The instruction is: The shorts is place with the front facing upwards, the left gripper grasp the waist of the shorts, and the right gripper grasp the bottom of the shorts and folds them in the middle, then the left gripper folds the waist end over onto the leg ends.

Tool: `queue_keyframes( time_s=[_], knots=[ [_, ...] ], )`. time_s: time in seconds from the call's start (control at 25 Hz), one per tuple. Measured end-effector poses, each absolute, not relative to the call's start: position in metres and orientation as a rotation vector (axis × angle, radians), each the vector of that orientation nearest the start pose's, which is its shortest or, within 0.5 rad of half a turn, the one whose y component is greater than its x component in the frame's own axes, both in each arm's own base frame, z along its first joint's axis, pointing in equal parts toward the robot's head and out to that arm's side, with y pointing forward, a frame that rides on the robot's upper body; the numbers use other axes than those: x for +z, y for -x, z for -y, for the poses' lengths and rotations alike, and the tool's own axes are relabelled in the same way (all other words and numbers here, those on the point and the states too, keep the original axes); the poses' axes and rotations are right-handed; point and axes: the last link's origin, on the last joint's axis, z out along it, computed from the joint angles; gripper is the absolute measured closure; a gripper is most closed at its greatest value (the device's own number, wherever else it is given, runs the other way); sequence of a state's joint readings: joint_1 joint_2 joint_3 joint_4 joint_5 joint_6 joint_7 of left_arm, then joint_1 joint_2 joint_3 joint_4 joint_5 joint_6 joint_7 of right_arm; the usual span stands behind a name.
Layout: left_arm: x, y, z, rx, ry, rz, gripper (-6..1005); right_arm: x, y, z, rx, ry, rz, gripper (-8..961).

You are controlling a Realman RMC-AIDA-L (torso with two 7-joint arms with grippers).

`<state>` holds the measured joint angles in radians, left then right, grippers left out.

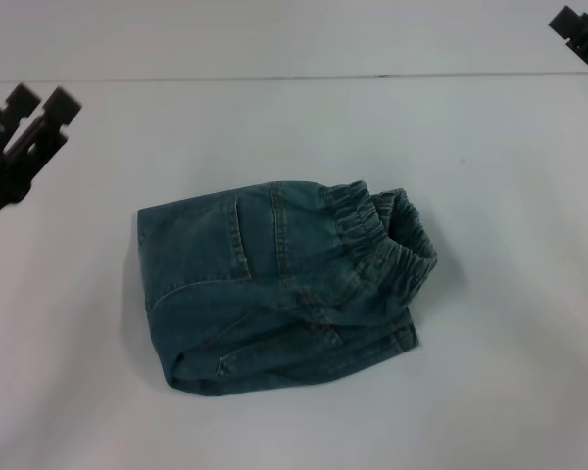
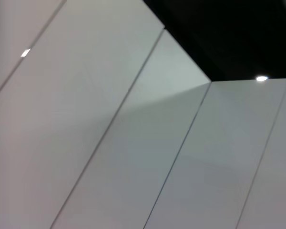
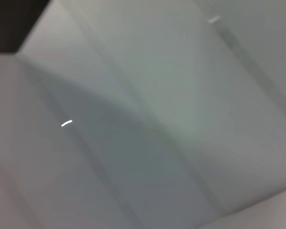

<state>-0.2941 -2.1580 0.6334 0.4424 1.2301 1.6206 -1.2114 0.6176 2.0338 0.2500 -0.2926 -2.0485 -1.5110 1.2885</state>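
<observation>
The teal-blue denim shorts [image 1: 265,294] lie folded into a compact bundle in the middle of the white table [image 1: 510,196] in the head view. The puckered elastic waist [image 1: 387,235] sits on top at the bundle's right end. A flat hem edge [image 1: 372,354] shows along the lower right, and a stitched pocket [image 1: 237,240] faces up. My left gripper [image 1: 41,101] hangs open at the far left, well clear of the shorts and holding nothing. At the top right corner, only the tip of my right gripper [image 1: 578,29] shows, far from the shorts. Neither wrist view shows the shorts.
The table's far edge [image 1: 274,78] runs across the top of the head view with a pale wall behind it. Both wrist views show pale wall or ceiling panels [image 2: 133,143] with seams and a black area in an upper corner.
</observation>
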Motion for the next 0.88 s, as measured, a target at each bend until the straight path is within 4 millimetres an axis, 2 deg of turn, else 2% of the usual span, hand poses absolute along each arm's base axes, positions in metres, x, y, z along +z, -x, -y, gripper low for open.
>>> queue_keyframes(
  time_s=[0.12,0.16,0.2,0.36,0.52,0.68,0.88],
  knots=[
    [0.036,0.305,-0.269,-1.399,1.909,0.803,95,0.066,-0.281,-0.355,1.322,2.077,-0.875,509],
    [0.039,0.308,-0.266,-1.375,1.948,0.811,95,0.073,-0.275,-0.35,1.271,2.245,-0.836,456],
    [0.042,0.31,-0.263,-1.351,2.003,0.82,95,0.073,-0.275,-0.35,1.271,2.245,-0.836,402],
    [0.053,0.311,-0.25,-1.163,2.373,0.878,95,0.083,-0.268,-0.334,1.027,2.628,-0.783,213],
    [0.059,0.309,-0.24,-0.992,2.604,0.967,95,0.078,-0.274,-0.323,0.738,2.822,-0.868,95],
    [0.057,0.31,-0.24,-0.867,2.685,1.032,95,0.066,-0.28,-0.322,0.553,2.868,-0.944,99],
    [0.051,0.311,-0.246,-0.783,2.719,1.08,95,0.051,-0.278,-0.325,0.477,2.896,-0.956,101]
  ],
)
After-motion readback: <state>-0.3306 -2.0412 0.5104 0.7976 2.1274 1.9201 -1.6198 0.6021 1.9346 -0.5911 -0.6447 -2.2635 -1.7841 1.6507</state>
